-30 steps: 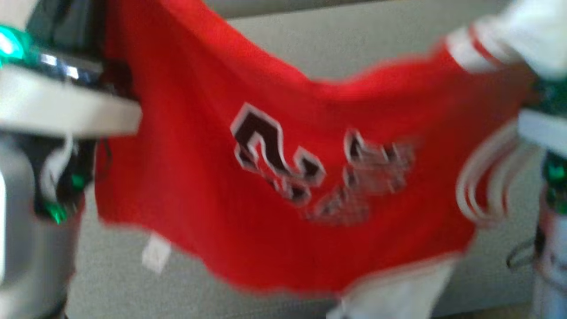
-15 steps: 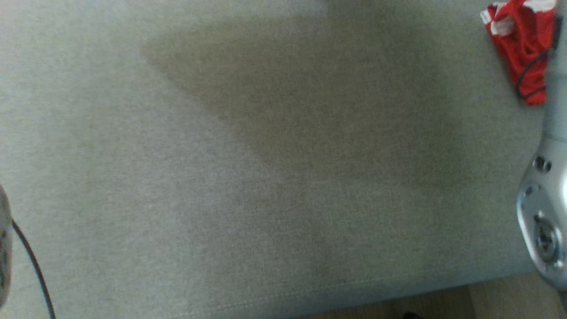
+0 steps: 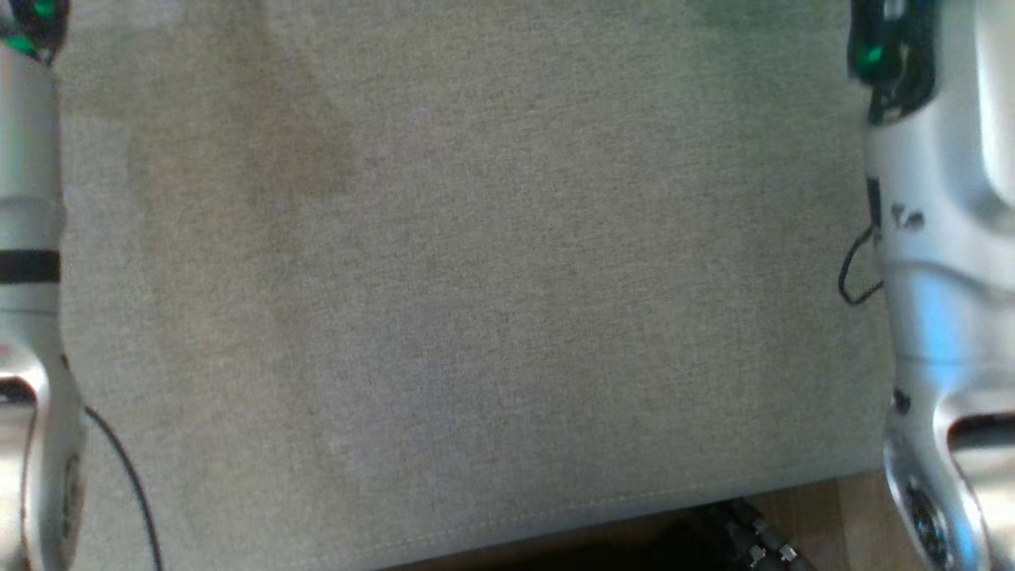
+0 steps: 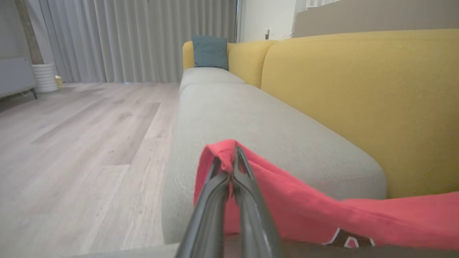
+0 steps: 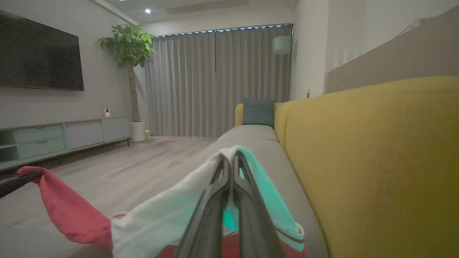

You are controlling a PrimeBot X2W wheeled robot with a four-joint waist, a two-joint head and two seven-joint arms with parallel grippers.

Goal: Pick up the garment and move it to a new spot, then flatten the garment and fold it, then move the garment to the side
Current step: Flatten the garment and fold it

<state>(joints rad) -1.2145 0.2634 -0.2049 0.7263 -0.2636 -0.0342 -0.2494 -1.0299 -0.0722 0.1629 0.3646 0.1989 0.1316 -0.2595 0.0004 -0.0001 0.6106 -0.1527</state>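
In the left wrist view the garment (image 4: pixel 304 208), red with a dark-and-white print, hangs over the grey sofa seat (image 4: pixel 251 122). My left gripper (image 4: pixel 231 156) is shut on a folded red edge of it. In the right wrist view my right gripper (image 5: pixel 231 157) is shut on the garment's white sleeve (image 5: pixel 161 215), whose inside looks teal. The red cloth (image 5: pixel 68 211) sags from there to my left gripper (image 5: pixel 21 176) at that view's left edge. In the head view my left forearm (image 3: pixel 28 238) and right forearm (image 3: pixel 944 238) flank the bare seat (image 3: pixel 476 277).
A yellow sofa back (image 4: pixel 358 89) runs along the seat, with a teal cushion (image 4: pixel 210 52) at its far end. Wooden floor (image 4: pixel 82 136) lies in front of the sofa. A TV cabinet (image 5: pixel 64 138), a potted plant (image 5: pixel 131 46) and grey curtains (image 5: pixel 215 82) stand beyond.
The head camera has moved: the red garment that spread across its view one second ago has left the picture.
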